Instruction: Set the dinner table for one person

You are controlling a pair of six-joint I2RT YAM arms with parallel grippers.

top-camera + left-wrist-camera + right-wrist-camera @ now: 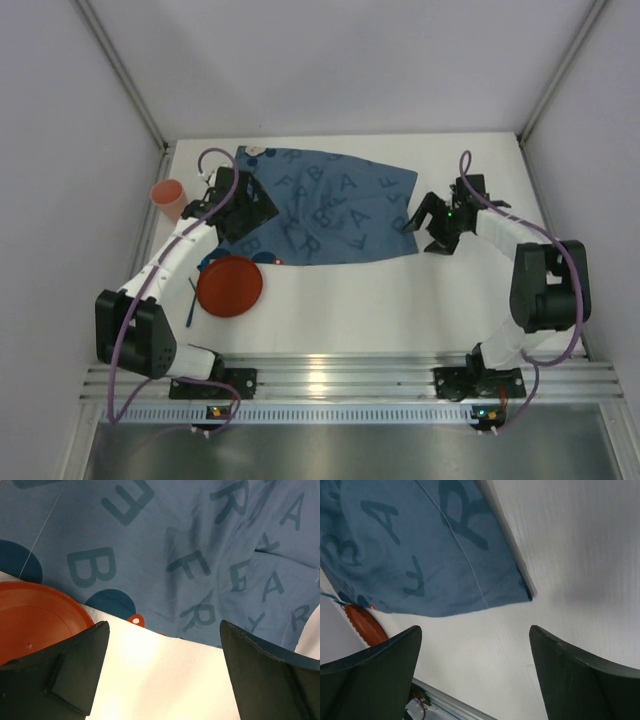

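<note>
Left hand (162, 642) and right hand (475, 637), both released, flank blue cloth mat (330, 205) printed A, B, F, R on matte white worktop (350, 300).

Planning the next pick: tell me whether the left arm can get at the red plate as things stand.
Probably yes. The left tool, open, hangs over the edge of the blue mat right beside the red plate, which lies uncovered on the dinner table with nothing between them.
</note>
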